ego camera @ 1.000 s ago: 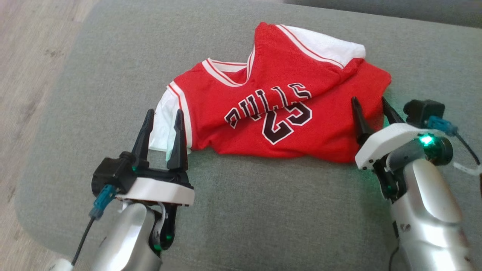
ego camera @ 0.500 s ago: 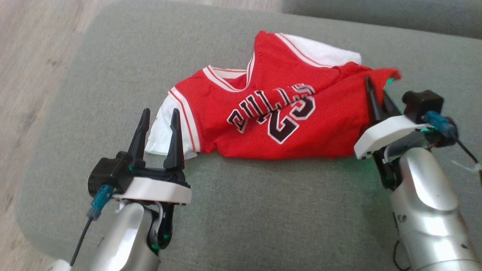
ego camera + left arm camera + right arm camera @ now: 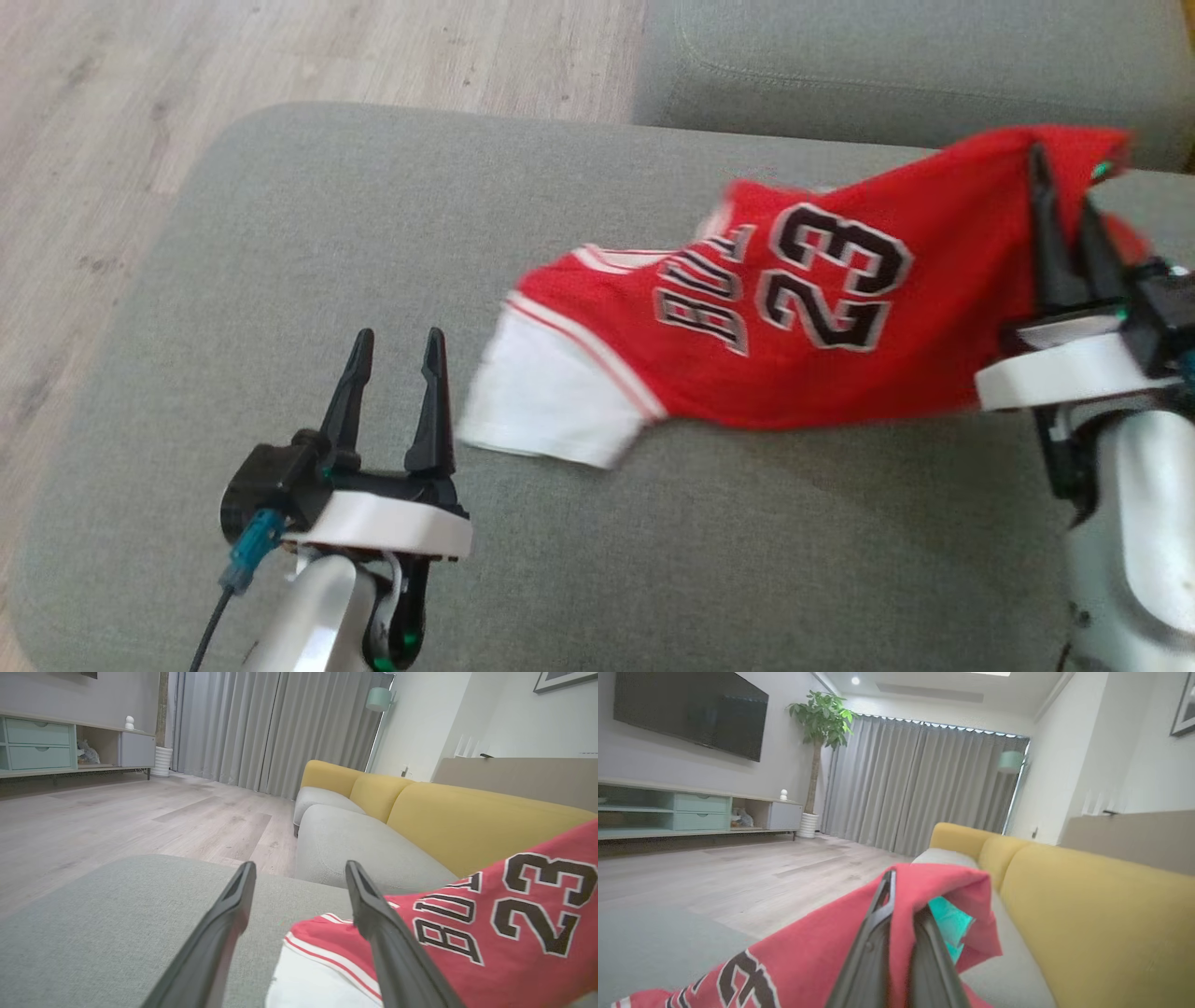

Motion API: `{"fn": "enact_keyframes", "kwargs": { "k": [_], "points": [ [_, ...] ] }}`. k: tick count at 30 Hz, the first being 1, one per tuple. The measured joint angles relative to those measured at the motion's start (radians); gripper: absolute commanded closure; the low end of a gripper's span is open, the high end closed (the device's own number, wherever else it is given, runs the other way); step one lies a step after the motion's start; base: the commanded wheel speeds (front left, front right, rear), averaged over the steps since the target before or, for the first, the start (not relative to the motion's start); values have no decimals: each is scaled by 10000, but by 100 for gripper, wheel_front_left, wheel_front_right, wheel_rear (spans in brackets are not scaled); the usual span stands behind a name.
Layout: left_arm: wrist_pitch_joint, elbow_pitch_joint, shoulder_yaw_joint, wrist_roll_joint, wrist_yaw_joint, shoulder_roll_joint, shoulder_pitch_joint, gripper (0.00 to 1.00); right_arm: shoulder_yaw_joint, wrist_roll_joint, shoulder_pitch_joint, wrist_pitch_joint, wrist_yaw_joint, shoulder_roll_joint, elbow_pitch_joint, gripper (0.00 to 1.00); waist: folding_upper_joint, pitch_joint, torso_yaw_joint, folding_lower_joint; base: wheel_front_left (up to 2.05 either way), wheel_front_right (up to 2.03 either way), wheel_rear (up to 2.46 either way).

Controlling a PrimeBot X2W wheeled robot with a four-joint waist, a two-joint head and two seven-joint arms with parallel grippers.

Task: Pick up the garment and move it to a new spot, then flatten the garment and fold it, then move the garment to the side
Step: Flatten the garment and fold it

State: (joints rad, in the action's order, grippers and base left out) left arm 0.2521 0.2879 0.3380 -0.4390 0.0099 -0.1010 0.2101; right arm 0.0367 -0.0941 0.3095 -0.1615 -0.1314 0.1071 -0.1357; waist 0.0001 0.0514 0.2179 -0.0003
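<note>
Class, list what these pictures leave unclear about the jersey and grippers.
Head view: the jersey lettering is blurred and creased; its word is not fully readable.
Head view: the arm behind the right gripper is cut by the right edge.
Right wrist view: folded red cloth hides how much fabric the jaws pinch.
Left wrist view: a left gripper finger and the right edge hide part of the jersey.

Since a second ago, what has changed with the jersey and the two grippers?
The right gripper shut its fingers on the red edge of the jersey and lifted it, pulling the jersey toward the robot's right. It unfolded, and its white sleeve trails on the cushion. The head camera shifted too. Unchanged: the left gripper, open and holding nothing, low over the cushion.
</note>
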Motion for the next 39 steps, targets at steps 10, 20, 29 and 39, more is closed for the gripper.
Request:
{"fn": "enact_keyframes", "kwargs": {
  "k": [10,20,29,39],
  "points": [
    [-4,-240,90,-15,-2,-6,55,0,161,-640,-142,2104,0,497,1220,100,0,619,412,3,0,0,0],
    [0,-205,180,-17,-197,176,844,0,477,-1143,2504,2656,0,1868,-2660,100,0,1837,959,5,0,0,0],
    [0,-17,130,-12,-278,242,1020,0,663,-1898,3738,2094,0,1877,-5453,0,0,2250,1062,4,0,0,0],
    [0,-121,-249,86,-330,301,1090,0,1442,-1661,4106,746,0,1200,-5200,0,-1,1801,339,3,0,0,0]
  ]
}}
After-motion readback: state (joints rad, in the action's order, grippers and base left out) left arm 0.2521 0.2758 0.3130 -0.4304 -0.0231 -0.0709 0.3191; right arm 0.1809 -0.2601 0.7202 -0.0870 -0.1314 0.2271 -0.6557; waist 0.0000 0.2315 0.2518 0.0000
